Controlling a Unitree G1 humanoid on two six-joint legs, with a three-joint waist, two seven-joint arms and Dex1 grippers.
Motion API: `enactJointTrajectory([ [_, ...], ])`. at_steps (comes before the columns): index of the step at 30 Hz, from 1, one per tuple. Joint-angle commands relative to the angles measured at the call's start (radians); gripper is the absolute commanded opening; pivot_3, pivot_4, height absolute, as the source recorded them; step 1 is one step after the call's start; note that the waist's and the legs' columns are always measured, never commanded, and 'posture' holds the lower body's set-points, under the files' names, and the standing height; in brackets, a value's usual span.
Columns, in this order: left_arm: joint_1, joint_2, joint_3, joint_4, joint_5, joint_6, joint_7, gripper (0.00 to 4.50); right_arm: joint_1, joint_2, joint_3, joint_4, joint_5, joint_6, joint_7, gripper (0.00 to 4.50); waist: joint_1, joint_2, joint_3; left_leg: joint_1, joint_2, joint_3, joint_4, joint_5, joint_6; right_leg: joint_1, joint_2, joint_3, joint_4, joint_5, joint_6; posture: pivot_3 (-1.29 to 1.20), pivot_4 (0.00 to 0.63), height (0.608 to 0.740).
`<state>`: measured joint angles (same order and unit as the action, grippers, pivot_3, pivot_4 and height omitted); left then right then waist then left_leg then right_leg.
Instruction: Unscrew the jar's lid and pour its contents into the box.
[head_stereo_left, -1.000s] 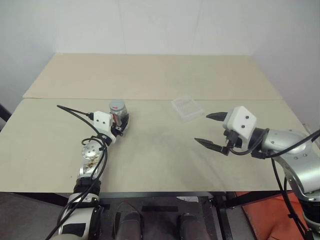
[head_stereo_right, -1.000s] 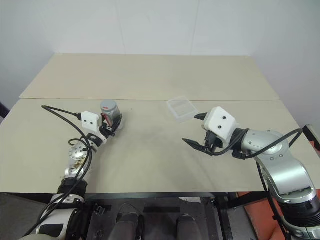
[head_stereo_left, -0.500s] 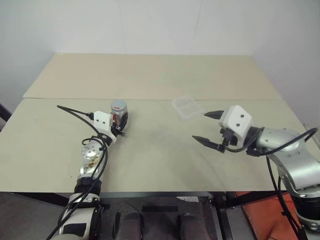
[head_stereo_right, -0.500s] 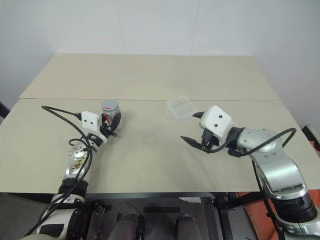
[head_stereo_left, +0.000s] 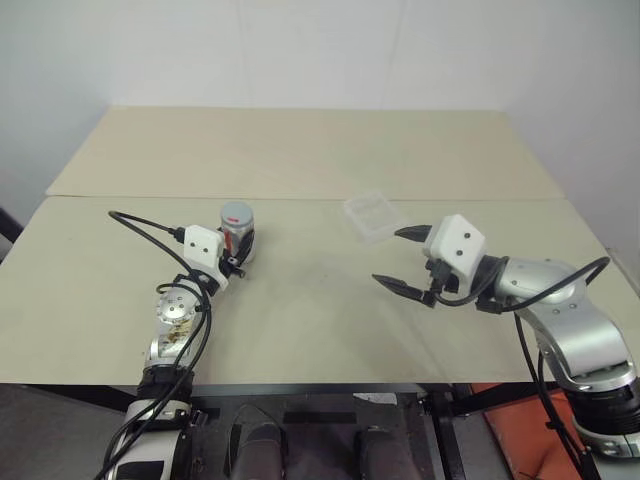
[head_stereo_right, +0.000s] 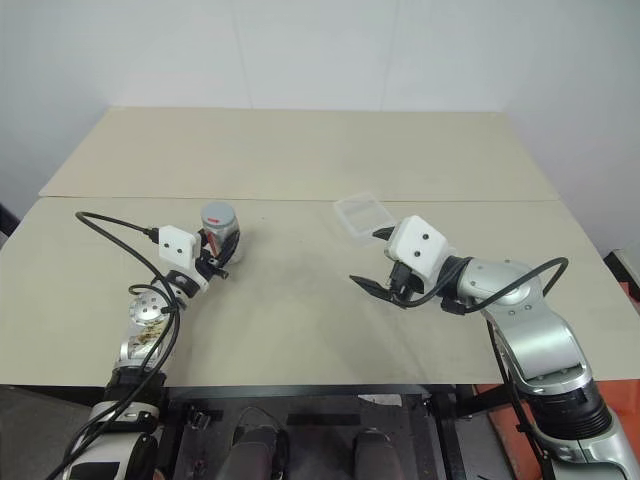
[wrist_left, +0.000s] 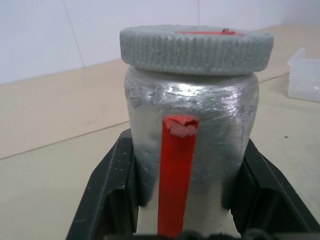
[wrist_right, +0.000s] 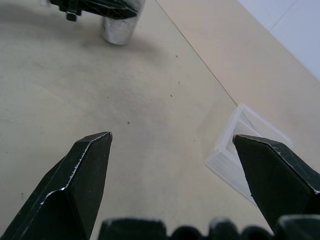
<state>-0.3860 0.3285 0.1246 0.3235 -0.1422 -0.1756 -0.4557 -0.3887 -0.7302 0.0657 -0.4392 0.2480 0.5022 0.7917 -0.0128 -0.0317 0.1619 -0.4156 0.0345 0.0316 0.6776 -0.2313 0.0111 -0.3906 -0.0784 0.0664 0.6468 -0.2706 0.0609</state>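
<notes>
Left gripper (wrist_left: 187, 210): clamped on the jar (wrist_left: 192, 145), upright on the table's (head_stereo_left: 300, 320) left side, steadying it for unscrewing.
Lid (wrist_left: 196, 47): on.
Right gripper (head_stereo_left: 402, 260): fingers wide apart, aimed jarward.
Box (head_stereo_left: 374, 217): just beyond, awaiting the pour.

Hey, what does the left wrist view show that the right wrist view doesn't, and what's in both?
Left wrist view: the lid sits closed on the jar, a red strip runs down the jar's side, and the left gripper is shut on the jar's body. Right wrist view: the right gripper stands open and empty above the table. Both share the jar, the clear box and the tan table.
</notes>
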Motion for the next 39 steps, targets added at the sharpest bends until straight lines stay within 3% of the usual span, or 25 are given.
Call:
enactJointTrajectory([
  [1,0.028,0.026,-0.004,-0.150,-0.030,0.033,-0.032,1.93,-0.044,0.017,-0.019,-0.022,0.033,0.009,0.003,4.50,-0.001,0.000,0.000,0.000,0.000,0.000,0.000,0.000,0.000,0.000,0.000,0.000,0.000,0.000,0.000,0.00,0.150,0.740],
  [7,0.090,0.026,-0.045,-0.378,-0.102,0.156,-0.083,1.93,-0.193,0.183,-0.029,-0.047,0.145,0.147,-0.098,4.50,-0.004,0.000,0.000,0.000,0.001,-0.001,0.000,0.000,0.000,0.000,0.000,0.000,0.001,0.000,0.000,0.00,0.150,0.740],
  [16,0.074,-0.064,-0.163,-0.420,-0.097,0.218,-0.093,1.93,-0.280,0.442,0.044,-0.065,0.115,0.233,-0.355,4.50,0.002,0.000,0.000,0.000,0.000,-0.002,0.000,0.000,0.000,0.000,-0.001,0.000,0.001,0.000,0.000,0.00,0.150,0.740],
  [23,0.048,-0.116,-0.190,-0.422,-0.102,0.239,-0.076,1.93,-0.251,0.494,0.123,-0.036,0.060,0.214,-0.411,4.50,-0.001,0.000,0.000,-0.001,0.000,-0.002,0.000,0.000,0.000,-0.001,0.000,0.000,0.001,0.000,0.000,0.00,0.150,0.740],
  [39,0.056,-0.098,-0.185,-0.497,-0.139,0.315,-0.101,1.93,-0.245,0.530,0.169,0.046,0.001,0.157,-0.392,4.50,-0.003,0.000,0.000,-0.001,0.000,-0.002,0.000,0.000,0.000,-0.001,0.000,0.000,0.000,0.000,0.000,0.00,0.150,0.740],
])
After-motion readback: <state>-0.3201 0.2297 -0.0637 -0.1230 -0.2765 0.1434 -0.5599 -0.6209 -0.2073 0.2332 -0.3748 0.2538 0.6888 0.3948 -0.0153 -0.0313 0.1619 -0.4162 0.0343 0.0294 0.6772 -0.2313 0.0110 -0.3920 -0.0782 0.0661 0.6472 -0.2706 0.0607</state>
